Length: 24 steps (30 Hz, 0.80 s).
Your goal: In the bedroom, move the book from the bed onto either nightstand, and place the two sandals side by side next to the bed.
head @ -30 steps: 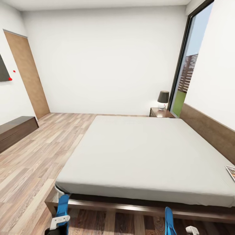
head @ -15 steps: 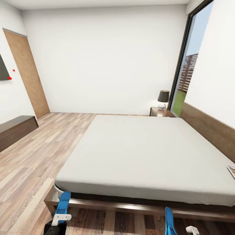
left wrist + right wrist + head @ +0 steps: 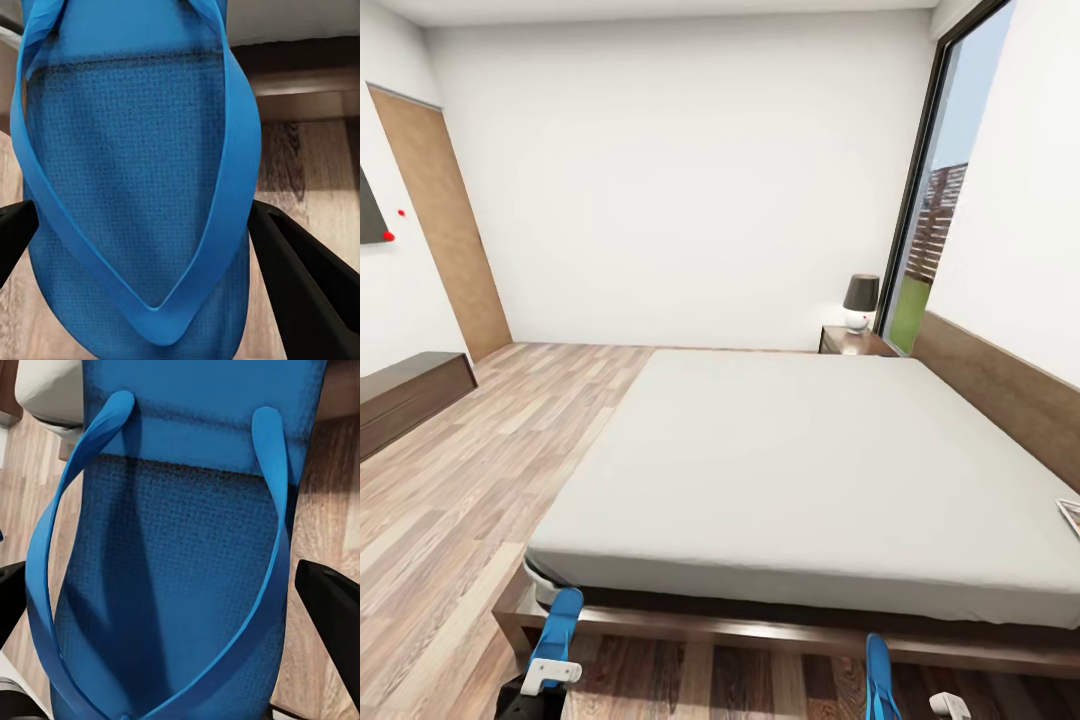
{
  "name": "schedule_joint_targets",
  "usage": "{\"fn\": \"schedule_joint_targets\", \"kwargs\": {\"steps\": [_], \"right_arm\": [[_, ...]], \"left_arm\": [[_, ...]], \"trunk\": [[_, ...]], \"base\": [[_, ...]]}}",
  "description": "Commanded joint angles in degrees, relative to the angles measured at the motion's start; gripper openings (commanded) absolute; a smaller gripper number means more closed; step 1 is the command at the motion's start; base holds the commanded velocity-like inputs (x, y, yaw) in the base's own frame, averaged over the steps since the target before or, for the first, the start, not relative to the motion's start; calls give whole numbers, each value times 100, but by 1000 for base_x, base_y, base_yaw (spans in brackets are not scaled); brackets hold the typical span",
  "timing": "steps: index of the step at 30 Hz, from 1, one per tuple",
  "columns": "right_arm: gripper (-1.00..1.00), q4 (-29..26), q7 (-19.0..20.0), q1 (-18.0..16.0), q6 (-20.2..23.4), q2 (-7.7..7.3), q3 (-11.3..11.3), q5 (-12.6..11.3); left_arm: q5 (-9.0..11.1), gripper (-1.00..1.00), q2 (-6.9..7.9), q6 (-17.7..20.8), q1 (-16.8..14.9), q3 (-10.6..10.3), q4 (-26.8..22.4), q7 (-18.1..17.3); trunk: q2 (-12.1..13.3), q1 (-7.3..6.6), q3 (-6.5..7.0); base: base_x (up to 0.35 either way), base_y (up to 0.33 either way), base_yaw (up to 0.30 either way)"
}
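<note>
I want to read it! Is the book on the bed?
Yes. The book lies flat on the bed's mattress, near its edge.

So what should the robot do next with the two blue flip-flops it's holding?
Probably lower both arms toward the wood floor beside the bed. Each tool grips a blue sandal, left sandal and right sandal, and both sit just in front of the bed frame, not yet set down side by side.

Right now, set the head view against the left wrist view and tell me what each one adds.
Head view alone: the whole bed, the nightstand with a lamp at its far corner, the door, the window, and the book at the mattress's right edge. Left wrist view alone: the sandal's straps and textured sole, with the left gripper fingers on either side. Both: that blue sandal, bed frame, wood floor.
</note>
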Motion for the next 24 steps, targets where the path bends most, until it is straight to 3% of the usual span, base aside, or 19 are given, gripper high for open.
{"fn": "schedule_joint_targets", "kwargs": {"steps": [1,6,11,12,22,24], "right_arm": [[-100,14,23,-8,1,0,44,-56],[-100,14,23,-8,1,0,41,-56],[-100,14,23,-8,7,0,40,-56],[-100,14,23,-8,8,0,40,-56],[-100,14,23,-8,6,0,40,-56],[-100,14,23,-8,3,0,42,-56]], "left_arm": [[-56,-100,-2,-16,-4,11,1,-7],[-68,-100,1,166,-9,19,-38,-6],[-96,-100,-11,1556,-12,7,-567,-7],[-99,-100,-9,1658,-13,6,-629,-10],[-112,-100,-28,1908,-34,6,-815,-50],[-106,-100,-24,2249,-60,10,-954,-49]], "trunk": [[-45,23,-24],[-246,132,-114],[-446,242,-204],[-486,264,-222],[-887,484,-401],[-968,528,-437]], "base": [[0,0,0],[0,0,0],[0,0,0],[0,0,0],[0,0,0],[0,0,0]]}}
